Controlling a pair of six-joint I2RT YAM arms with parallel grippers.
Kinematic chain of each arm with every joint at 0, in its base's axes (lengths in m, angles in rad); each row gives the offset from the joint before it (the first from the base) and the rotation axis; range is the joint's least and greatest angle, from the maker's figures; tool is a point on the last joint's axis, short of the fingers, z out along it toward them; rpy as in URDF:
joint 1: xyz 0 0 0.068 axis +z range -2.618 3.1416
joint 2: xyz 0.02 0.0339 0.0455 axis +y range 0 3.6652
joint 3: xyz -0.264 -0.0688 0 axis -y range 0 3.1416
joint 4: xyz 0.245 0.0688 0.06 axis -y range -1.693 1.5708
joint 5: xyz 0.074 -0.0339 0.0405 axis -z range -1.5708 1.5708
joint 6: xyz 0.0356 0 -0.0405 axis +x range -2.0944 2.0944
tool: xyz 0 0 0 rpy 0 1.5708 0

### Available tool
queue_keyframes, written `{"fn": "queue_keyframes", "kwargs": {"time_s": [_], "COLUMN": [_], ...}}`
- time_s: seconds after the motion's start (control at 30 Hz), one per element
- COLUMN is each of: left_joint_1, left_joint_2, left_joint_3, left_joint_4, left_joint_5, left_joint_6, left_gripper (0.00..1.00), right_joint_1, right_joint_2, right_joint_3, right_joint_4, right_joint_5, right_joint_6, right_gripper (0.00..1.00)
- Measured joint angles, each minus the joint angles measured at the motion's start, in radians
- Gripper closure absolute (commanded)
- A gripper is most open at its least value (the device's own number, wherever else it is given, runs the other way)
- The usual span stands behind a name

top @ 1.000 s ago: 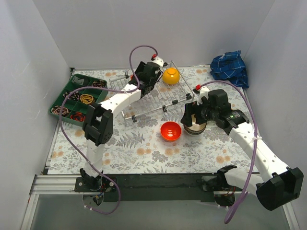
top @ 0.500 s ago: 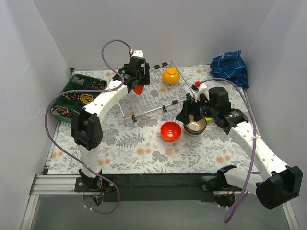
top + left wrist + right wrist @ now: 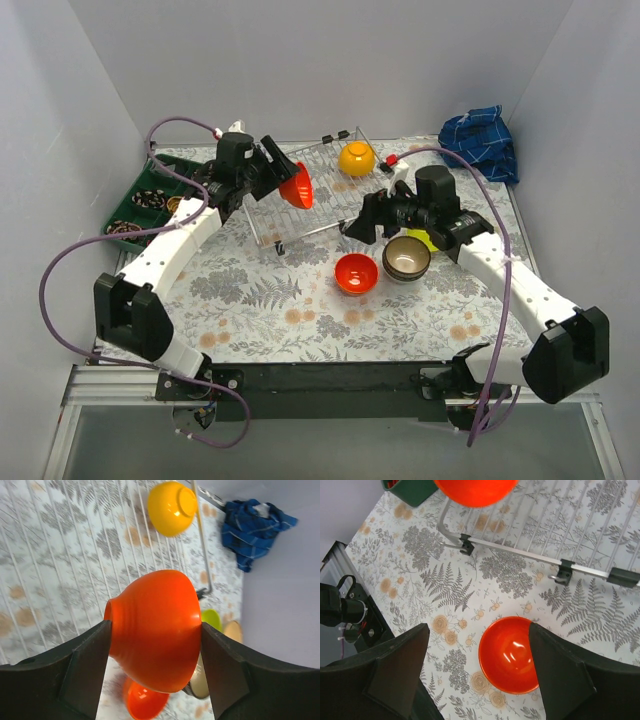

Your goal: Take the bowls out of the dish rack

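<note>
1. Since a second ago the right gripper point(image 3: 360, 224) has drawn back from the brown bowl point(image 3: 407, 258). Its jaws now gape wide with nothing between them, above the red bowl point(image 3: 356, 273). Both bowls sit upright on the table point(image 3: 260, 300), just beside each other, apparently gathered as the unloading spot in front of the rack.
2. Farther back, the left gripper point(image 3: 155, 627) has swung left and up. It is clamped across the orange bowl point(image 3: 296, 187), one finger against each side of its wall, so the bowl hangs tipped on its side.
3. Below it lies the dish rack point(image 3: 320, 215), mid-table.
4. At the rack's far end rests the yellow bowl point(image 3: 357, 158), the only bowl left inside and probably the next one to take.
</note>
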Motion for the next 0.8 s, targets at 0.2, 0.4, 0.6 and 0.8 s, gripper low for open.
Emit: {"fn": "queue_keyframes", "kwargs": {"time_s": [0.2,0.4,0.6,0.8], "left_joint_1": [0.001,0.001,0.001,0.002], "left_joint_2": [-0.121,-0.197,-0.254,-0.288], "left_joint_3": [-0.174,-0.303,-0.359,-0.405], "left_joint_4": [0.090,0.150,0.202,0.231], "left_joint_5": [0.129,0.210,0.257,0.284], "left_joint_6": [-0.180,-0.315,-0.394,-0.427], "left_gripper": [0.73,0.73,0.73,0.71], "right_joint_1": [0.090,0.172,0.239,0.293], "right_joint_2": [0.055,0.114,0.205,0.256], "right_joint_3": [0.089,0.149,0.214,0.248], "right_joint_4": [0.045,0.080,0.081,0.068], "right_joint_5": [0.015,0.064,0.093,0.105], "right_joint_6": [-0.006,-0.031,-0.061,-0.095], "right_gripper": [0.12,0.16,0.27,0.85]}}
